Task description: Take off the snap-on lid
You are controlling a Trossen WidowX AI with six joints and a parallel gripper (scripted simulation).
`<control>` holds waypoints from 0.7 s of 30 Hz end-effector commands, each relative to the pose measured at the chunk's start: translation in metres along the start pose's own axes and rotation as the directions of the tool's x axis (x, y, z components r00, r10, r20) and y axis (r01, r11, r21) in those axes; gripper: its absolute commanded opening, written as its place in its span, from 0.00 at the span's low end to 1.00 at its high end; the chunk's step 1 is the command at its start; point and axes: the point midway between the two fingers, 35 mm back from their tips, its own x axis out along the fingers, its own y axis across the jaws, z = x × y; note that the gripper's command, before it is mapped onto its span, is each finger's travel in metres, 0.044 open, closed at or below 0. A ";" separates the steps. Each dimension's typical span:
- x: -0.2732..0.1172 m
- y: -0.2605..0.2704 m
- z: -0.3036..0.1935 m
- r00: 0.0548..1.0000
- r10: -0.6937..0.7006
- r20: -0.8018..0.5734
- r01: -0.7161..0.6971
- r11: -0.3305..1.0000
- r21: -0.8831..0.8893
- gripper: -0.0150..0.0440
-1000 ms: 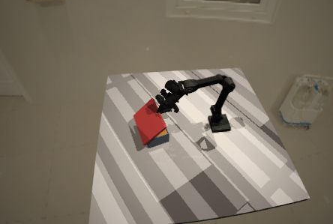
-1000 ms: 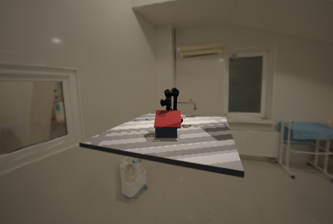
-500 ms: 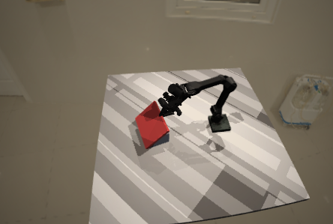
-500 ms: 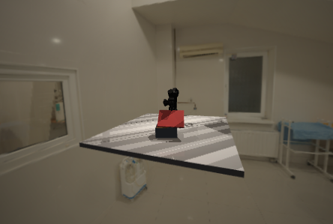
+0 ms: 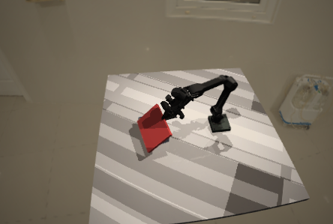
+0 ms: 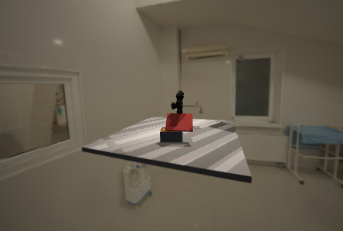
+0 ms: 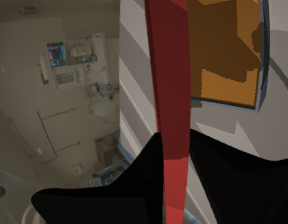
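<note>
The red lid (image 5: 154,135) (image 6: 186,122) (image 7: 172,75) is held by one edge, steeply tilted and off the box. My gripper (image 5: 164,117) (image 7: 173,136) is shut on that edge, one black finger on each side in the wrist view. The dark storage box (image 6: 171,136) (image 7: 264,75) stands open on the table; its orange inside (image 7: 227,91) shows to the right of the lid in the wrist view. In the top view the lid hides nearly all of the box. In the exterior view the lid overlaps the box's top right and hides my fingertips.
The striped table (image 5: 187,183) (image 6: 216,154) carries the box and the arm's black base (image 5: 220,123). The base stands right of the box in the top view. The table's left edge lies beyond the lid there. Shadows of the arm and lid fall on the table.
</note>
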 end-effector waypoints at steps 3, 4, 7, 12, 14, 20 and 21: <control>-0.004 0.002 -0.012 1.000 0.014 0.001 -0.014 1.000 0.002 0.25; -0.004 0.002 -0.014 1.000 0.014 0.001 -0.014 1.000 0.002 0.25; -0.005 0.001 -0.020 1.000 0.014 0.001 -0.014 1.000 0.002 0.25; -0.006 0.000 -0.030 1.000 0.014 0.000 -0.014 1.000 0.003 0.25; -0.006 0.000 -0.034 1.000 0.014 0.000 -0.014 1.000 0.004 0.25; -0.007 -0.001 -0.045 1.000 0.014 -0.001 -0.014 1.000 0.005 0.25; -0.008 -0.001 -0.047 1.000 0.014 -0.001 -0.014 1.000 0.005 0.25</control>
